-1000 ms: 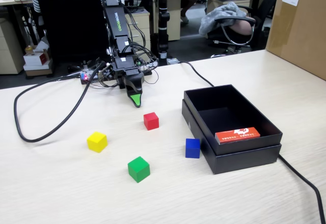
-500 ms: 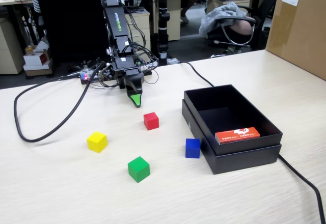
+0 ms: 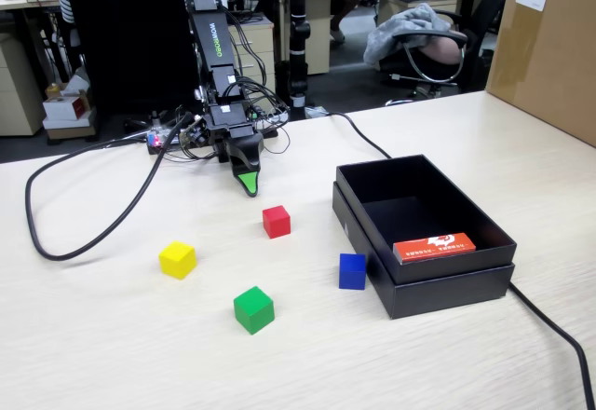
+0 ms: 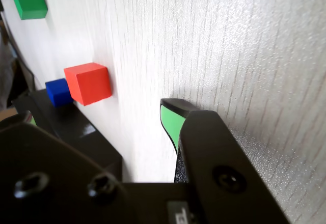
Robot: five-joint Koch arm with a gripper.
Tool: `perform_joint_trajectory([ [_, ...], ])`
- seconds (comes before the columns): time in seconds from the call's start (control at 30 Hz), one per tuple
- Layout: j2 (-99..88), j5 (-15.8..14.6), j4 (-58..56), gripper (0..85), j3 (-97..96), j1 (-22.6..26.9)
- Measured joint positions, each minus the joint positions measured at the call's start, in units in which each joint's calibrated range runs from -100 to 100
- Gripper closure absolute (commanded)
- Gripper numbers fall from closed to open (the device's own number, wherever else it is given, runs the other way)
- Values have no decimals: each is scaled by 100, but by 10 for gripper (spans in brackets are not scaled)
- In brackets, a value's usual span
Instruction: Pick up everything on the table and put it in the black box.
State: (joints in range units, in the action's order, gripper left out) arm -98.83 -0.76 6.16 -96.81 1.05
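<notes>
Pale beige wood-grain tabletop [image 3: 112, 345], fine streaked grain. Small solid yellow cube [image 3: 177, 259]; solid red cube [image 3: 276, 221]; solid blue cube [image 3: 352, 271]; solid green cube [image 3: 253, 309]. Matte black cardboard box [image 3: 484, 247], inside it a flat orange-red card with white print [image 3: 434, 247]. Black gripper [image 3: 249, 184], bright green tip.

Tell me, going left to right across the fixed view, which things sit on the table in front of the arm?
yellow cube → green cube → red cube → blue cube → black box, with an orange-red card inside.
</notes>
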Motion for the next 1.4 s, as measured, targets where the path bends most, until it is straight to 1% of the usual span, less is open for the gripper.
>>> perform_joint_trajectory([
  [0.9,0,0,0,362,0,10],
  [1.2,0,0,0,372,27,20],
  [1.3,0,24,-93,380,173,-176],
  [1.4,13,39,-573,376,539,-357],
])
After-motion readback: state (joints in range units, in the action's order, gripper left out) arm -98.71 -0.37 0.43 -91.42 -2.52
